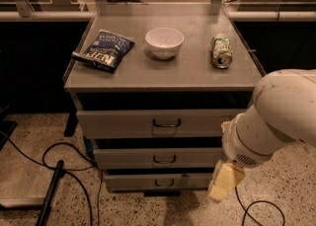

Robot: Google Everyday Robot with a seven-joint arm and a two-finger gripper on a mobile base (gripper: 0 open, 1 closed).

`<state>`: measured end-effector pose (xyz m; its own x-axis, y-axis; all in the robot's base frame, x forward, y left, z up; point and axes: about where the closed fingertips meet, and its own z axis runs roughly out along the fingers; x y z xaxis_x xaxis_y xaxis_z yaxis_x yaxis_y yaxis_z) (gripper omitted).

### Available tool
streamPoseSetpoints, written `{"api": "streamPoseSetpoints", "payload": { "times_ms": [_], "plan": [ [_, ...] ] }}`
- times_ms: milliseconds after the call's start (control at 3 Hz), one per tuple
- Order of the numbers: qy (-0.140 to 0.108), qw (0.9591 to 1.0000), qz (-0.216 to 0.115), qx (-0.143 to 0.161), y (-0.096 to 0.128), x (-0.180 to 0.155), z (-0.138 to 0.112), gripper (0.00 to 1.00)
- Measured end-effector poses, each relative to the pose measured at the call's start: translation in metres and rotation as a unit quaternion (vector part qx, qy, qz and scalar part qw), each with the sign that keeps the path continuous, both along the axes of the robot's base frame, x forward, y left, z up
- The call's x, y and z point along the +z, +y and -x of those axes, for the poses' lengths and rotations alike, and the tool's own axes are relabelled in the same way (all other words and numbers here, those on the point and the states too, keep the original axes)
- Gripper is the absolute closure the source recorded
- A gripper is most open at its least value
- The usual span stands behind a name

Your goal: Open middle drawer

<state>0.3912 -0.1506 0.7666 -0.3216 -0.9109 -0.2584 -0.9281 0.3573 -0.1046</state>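
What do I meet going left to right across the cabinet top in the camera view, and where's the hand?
Blue chip bag → white bowl → can lying on its side. The hand hangs low at the right, below the cabinet top, by the right end of the middle drawer and slightly lower.

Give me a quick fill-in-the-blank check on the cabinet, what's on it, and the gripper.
The cabinet has ____ drawers. The can lies on its ____, right of the white bowl. The gripper hangs low, to the ____ of the handle on the middle drawer, apart from it.
Missing words: three; side; right.
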Motion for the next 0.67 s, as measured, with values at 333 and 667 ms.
{"api": "streamPoseSetpoints", "payload": {
  "times_ms": [333,667],
  "plan": [
    [0.009,0.9998,-0.016,-0.007,0.001,-0.009,0.001,0.0],
    [0.021,0.9976,-0.067,-0.004,0.013,-0.038,0.001,0.0]
  ]
}}
